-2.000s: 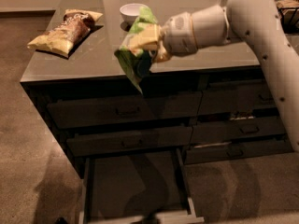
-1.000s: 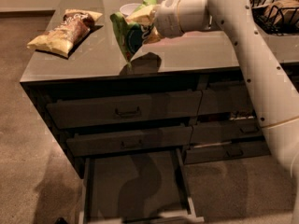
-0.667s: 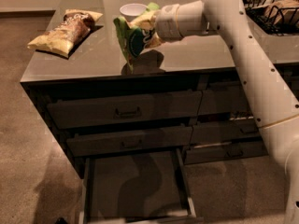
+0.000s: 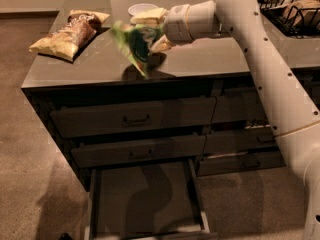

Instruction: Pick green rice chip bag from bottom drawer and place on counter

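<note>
The green rice chip bag point(image 4: 136, 43) is a blurred light-green bag with a dark teal logo, tilted just above the counter point(image 4: 85, 61) near its front edge. My gripper point(image 4: 150, 32) is right beside it on the right, over the counter, with its fingers point(image 4: 148, 16) spread apart. The bag looks loose from them, its lower tip at or very near the counter top. The bottom drawer point(image 4: 145, 199) stands pulled out below, its floor bare.
A larger yellow-brown chip bag point(image 4: 70, 31) lies on the counter's left part. A white bowl point(image 4: 141, 8) sits behind the gripper. A black wire basket point(image 4: 292, 9) stands at the far right. Handled drawers point(image 4: 135, 119) above the open one are closed.
The arm carried the bag from above the counter's front edge further back over the counter. Now the fingers have spread and the bag has dropped lower, blurred in motion.
</note>
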